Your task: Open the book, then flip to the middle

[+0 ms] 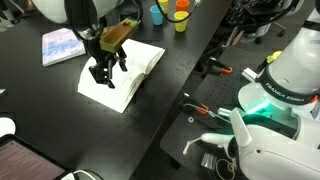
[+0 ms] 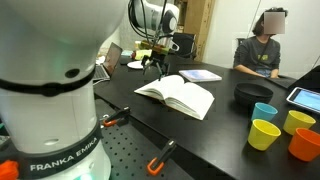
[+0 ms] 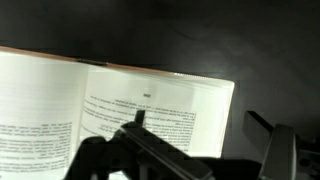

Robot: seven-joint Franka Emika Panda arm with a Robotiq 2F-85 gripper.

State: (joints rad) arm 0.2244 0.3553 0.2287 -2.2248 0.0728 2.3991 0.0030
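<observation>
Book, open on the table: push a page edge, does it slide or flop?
The book lies spread open with thick page blocks, so pushed low it probably slides as one fairly heavy slab on the smooth table. Its thin top pages would likely bend or lift instead. Tipping seems unlikely: it rests flat.

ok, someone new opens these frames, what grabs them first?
The book lies open, white pages up, on the black table, with the gripper right over one side of it, jaws apart. In an exterior view a white Franka-labelled robot base fills the foreground. Bright cups cluster at the table's near corner, with a seated person beyond.
</observation>
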